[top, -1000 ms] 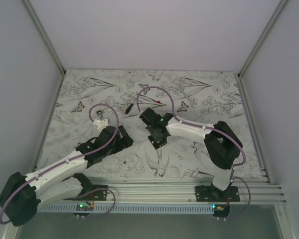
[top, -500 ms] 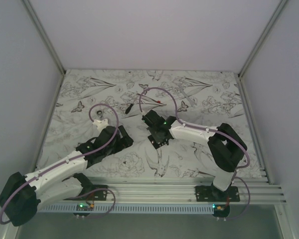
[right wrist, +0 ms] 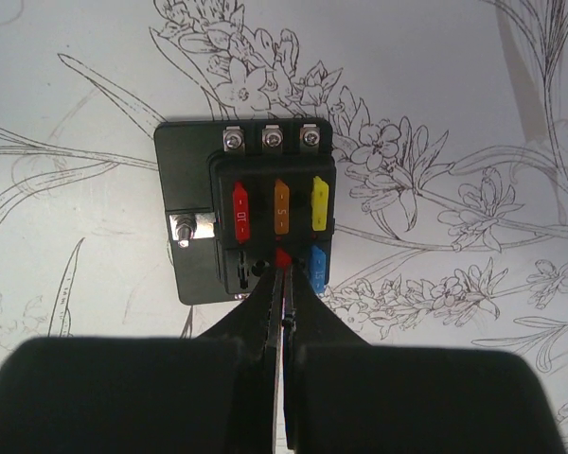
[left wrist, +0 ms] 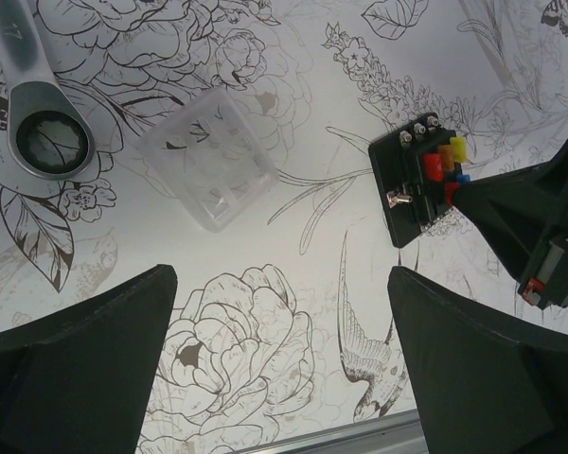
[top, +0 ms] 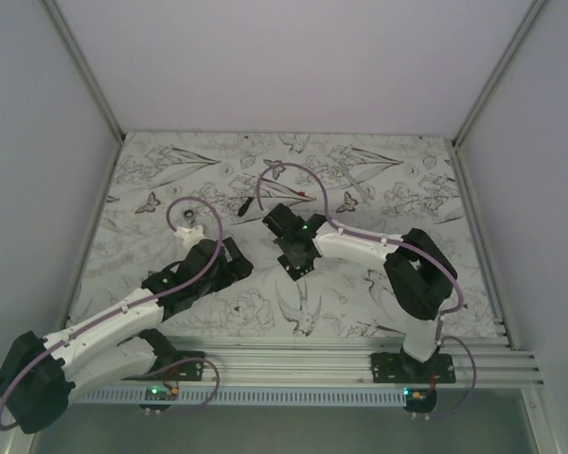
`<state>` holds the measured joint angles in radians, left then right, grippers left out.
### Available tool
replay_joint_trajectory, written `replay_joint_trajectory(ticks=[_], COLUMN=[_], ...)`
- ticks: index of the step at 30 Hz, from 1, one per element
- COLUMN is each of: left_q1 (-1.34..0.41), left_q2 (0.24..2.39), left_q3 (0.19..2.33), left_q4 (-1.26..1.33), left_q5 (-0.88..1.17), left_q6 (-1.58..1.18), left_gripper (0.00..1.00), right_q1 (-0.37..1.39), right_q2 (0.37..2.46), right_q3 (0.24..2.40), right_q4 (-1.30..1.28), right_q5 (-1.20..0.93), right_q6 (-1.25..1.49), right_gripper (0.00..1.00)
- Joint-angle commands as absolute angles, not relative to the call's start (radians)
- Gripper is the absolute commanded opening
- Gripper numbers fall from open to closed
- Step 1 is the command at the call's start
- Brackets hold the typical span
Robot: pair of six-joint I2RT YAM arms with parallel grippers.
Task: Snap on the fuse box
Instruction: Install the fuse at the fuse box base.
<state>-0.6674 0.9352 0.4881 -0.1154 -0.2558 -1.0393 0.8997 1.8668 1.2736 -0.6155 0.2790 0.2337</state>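
The fuse box (right wrist: pixel 251 213) is a black square block lying flat on the flower-print table, with red, orange, yellow and blue fuses in its slots. My right gripper (right wrist: pixel 284 270) is shut, and its tips rest on a red fuse (right wrist: pixel 283 256) in the lower middle slot. The left wrist view shows the fuse box (left wrist: pixel 412 184) at the right with the right gripper's fingers (left wrist: pixel 511 203) on it. My left gripper (left wrist: pixel 282 279) is open over bare table, nothing between its fingers. From above, the right gripper (top: pixel 297 257) hides part of the box and the left gripper (top: pixel 235 257) sits to its left.
A clear plastic cover (left wrist: pixel 208 156) lies on the table left of the fuse box. The ring end of a metal wrench (left wrist: pixel 45 142) is further left. A thin black tool (top: pixel 245 205) and a tiny red piece (top: pixel 304 195) lie toward the back. Walls enclose the table.
The right arm's wrist shifted slightly over the fuse box and came back, jaws staying shut. The left arm has barely moved and stays open.
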Motion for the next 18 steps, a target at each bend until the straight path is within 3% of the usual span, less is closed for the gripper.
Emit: replay_joint_trajectory(ticks=[1,12,18], left_q1=[-0.661,-0.662,-0.663], left_q2=[0.927,0.916,0.91], left_q3=[0.475,0.478,0.482], left_q4=[-0.159,-0.161,-0.165], left_q5=[-0.252,-0.25,-0.239], left_q6=[-1.046,-1.047,-1.043], left_gripper=[1.0,1.0,1.0], right_q1=[0.893,0.91,0.909], right_q2=[2.001,1.852,1.934], right_q3=[1.213,1.042,1.117], right_q4=[-0.68,-0.705,-0.688], right_q5=[0.176,0.112,0.121], right_q6=[0.235,0.267,0.24], right_gripper=[0.0,0.0,0.0])
